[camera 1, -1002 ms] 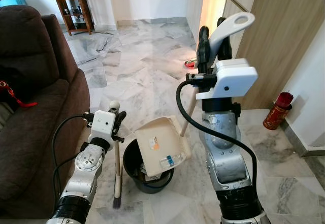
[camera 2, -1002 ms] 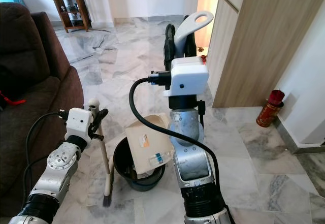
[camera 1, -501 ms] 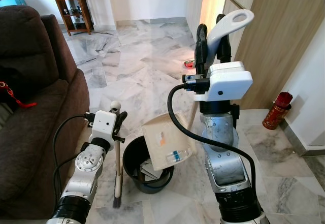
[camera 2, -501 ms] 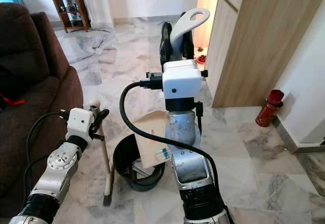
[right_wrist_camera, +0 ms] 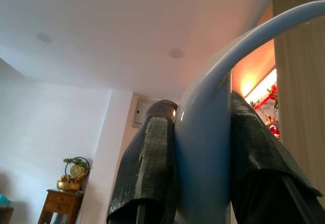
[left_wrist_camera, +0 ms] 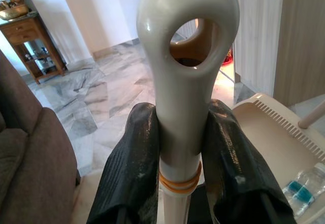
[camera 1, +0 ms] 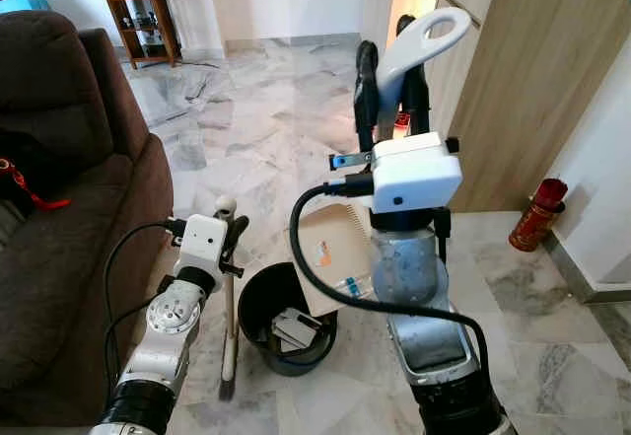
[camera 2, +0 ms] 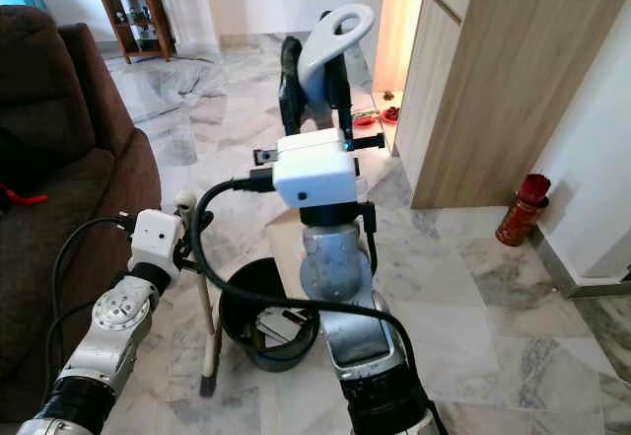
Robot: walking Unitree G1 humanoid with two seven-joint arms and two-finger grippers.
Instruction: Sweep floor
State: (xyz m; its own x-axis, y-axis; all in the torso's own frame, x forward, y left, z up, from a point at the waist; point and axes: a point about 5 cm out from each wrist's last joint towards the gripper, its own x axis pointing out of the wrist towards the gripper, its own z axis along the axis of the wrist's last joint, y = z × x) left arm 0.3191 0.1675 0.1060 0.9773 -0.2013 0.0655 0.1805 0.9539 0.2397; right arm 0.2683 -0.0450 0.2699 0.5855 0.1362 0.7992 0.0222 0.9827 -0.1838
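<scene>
You're working on a marble floor, polished enough to be slick under anything you drag across it. A brown sofa stands on the outer side of your left tool, well clear of the bin.

Below and between the two tools sits the black bin, with paper scraps already lying in it. Just above its far rim, straight down from your right tool, hangs the beige dustpan. It's tipped steeply, a small plastic bottle lying near its lower edge. I judge this to be the emptying step.

Your right tool is clamped on the dustpan handle, just below its loop, one finger on each side. The pan is a light, stiff plastic shell on a long stem, so it will swing easily. The handle is smooth and could twist in the grip; keep hold right beneath the loop, where it widens.

Your left tool is closed on the broom handle, likewise just under its hanging loop, above an orange band. The broom stands upright beside the bin, bristles down on the floor. It's light and rigid; the bristle end will flex.
</scene>
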